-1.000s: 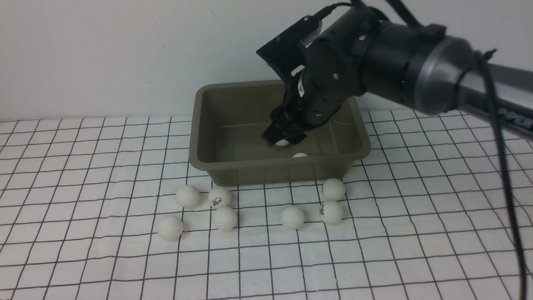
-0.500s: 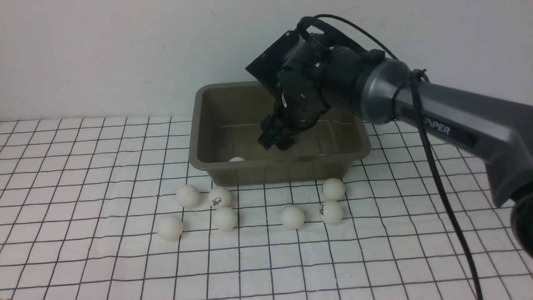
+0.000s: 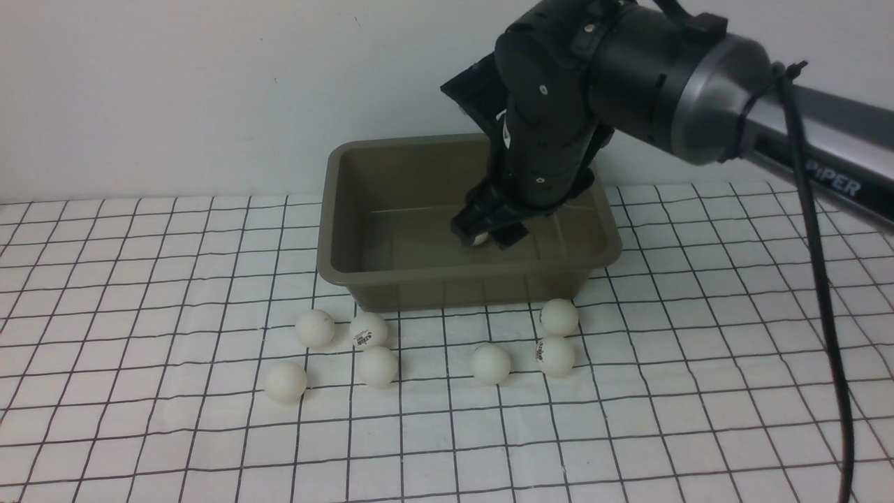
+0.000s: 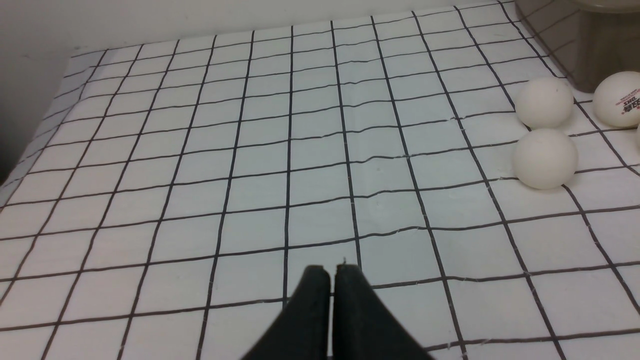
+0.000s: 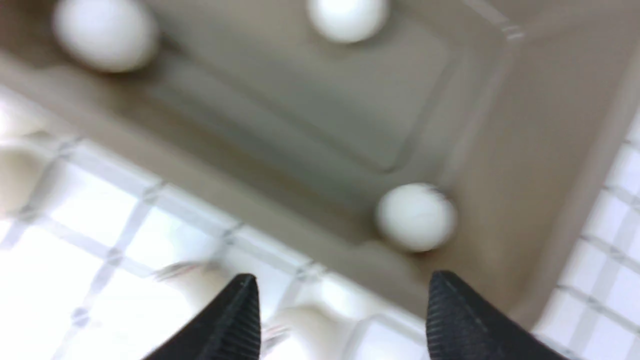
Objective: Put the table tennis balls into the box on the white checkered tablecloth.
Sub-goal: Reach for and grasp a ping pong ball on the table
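Observation:
The olive-grey box [image 3: 335,265] stands on the white checkered tablecloth [image 3: 140,279]. My right gripper [image 3: 489,229] hangs above it, open and empty [image 5: 345,292]. The blurred right wrist view shows three table tennis balls on the box floor, the nearest [image 5: 415,215] just beyond the fingertips. One ball [image 3: 480,239] peeks out below the fingers in the front view. Several balls lie on the cloth in front of the box, among them a logo ball [image 3: 368,330] and another [image 3: 556,355]. My left gripper [image 4: 332,270] is shut and empty, low over the cloth, to the left of two balls [image 4: 545,158].
The box's corner [image 4: 585,40] shows at the edge of the left wrist view. A pale wall [image 3: 174,91] rises behind the box. The right arm's cable [image 3: 824,279] hangs over the right side of the cloth.
The right gripper had a ball between its fingers over the box a second ago; the ball is now loose in the box. The wrist swung about above the box. The left gripper stayed shut.

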